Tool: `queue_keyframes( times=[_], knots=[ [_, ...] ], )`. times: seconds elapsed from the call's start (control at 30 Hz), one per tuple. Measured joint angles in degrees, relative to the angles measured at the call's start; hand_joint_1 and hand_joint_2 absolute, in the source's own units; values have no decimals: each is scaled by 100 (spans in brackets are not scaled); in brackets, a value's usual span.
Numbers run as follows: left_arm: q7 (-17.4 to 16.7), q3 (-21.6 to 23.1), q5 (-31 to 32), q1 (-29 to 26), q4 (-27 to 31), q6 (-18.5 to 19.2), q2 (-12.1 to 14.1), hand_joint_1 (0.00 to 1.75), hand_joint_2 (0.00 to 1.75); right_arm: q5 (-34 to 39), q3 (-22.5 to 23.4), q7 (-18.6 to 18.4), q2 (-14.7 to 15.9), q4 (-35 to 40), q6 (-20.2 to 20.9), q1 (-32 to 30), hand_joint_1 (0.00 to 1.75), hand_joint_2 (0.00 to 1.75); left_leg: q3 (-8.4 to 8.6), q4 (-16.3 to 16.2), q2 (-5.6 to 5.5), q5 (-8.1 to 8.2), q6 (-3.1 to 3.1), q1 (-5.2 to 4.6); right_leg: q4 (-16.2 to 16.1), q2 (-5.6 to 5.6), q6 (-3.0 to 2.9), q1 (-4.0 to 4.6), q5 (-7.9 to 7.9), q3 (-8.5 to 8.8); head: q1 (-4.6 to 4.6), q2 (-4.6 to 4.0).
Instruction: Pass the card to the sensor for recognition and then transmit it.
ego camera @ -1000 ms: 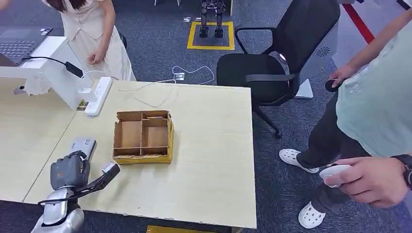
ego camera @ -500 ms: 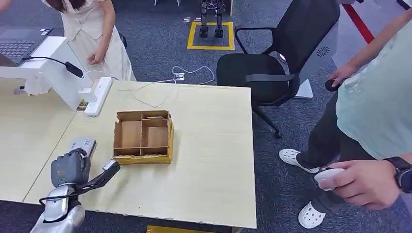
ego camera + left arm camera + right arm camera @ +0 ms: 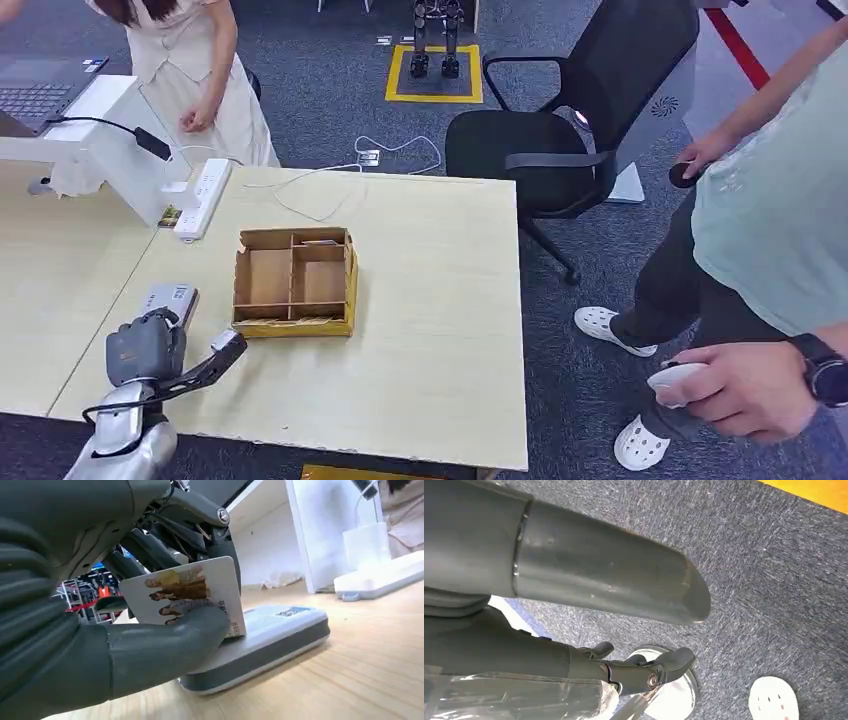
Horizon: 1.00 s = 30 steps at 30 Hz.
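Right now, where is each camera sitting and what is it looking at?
Head view: high on the robot, looking down at the table, box and reader; its left hand shows.
Left wrist view: behind the left hand, close above the table; thumb and fingers hold the card over the reader.
Right wrist view: on the hanging right arm, facing the carpet; the right hand shows, holding nothing.
Head and left wrist views share the reader and left hand.

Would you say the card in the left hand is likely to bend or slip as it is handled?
The card looks flat and unbent in the left hand, so probably stiff. Its glossy printed face may slide under the thumb. It seems thin and light.
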State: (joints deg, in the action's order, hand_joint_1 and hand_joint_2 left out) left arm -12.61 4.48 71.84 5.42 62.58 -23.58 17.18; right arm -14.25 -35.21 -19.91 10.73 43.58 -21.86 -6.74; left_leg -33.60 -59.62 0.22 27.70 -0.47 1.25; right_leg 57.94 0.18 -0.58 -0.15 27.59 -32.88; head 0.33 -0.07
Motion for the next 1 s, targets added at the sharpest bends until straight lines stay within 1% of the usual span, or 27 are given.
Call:
queue_keyframes(
  times=[0.33,0.83,0.9,1.0],
  knots=[
    [-66,0,0,33,-177,13,-50,175,175,0,0,-24,0,50,-4,-2,0,0,3,1,0,0,0,0,0,0,0,0,0,3,-2,0],
    [-66,0,-9,49,-210,18,-53,175,175,0,0,-26,0,79,-11,-10,0,0,9,3,0,-1,-1,-1,2,0,0,-1,0,7,-2,0],
    [53,0,-191,47,-210,-101,-55,175,175,0,0,-33,0,87,-20,-14,0,0,9,3,0,-1,-1,-1,2,0,0,-1,0,7,-2,0],
    [639,0,-914,46,-197,-585,-75,175,175,7,0,4,0,90,-48,-34,0,0,9,3,-1,-1,-1,-1,2,-2,0,-1,0,6,-2,0]
  ],
)
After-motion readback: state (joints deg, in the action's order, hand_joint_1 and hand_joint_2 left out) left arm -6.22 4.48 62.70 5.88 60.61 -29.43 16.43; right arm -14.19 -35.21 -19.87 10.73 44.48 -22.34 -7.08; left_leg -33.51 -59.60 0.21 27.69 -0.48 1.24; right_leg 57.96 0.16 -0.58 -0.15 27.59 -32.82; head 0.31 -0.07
